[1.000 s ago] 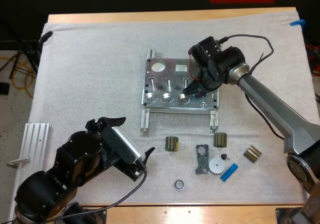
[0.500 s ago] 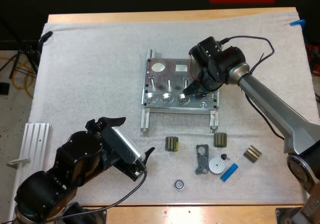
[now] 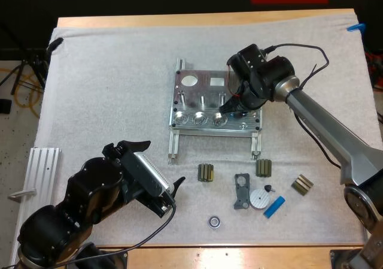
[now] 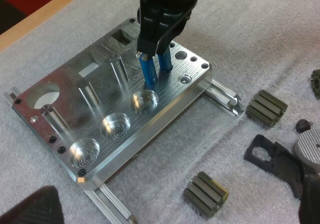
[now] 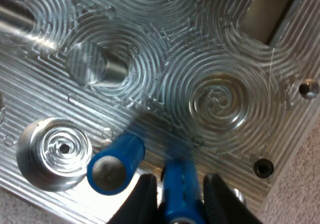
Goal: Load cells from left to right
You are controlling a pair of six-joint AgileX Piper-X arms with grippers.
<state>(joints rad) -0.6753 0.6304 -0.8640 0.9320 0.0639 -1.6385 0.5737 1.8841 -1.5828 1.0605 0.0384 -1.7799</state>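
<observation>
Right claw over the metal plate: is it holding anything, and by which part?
Yes. The right claw pinches a blue cylinder by its upper end, fingers pressing on both sides, above the metal fixture.

The fixture [image 3: 215,104] lies in the middle of the mat [image 3: 108,89]; three blocks [image 3: 206,173] and a loose cylinder [image 3: 274,207] lie before it, a rail [image 3: 43,167] far left.
</observation>
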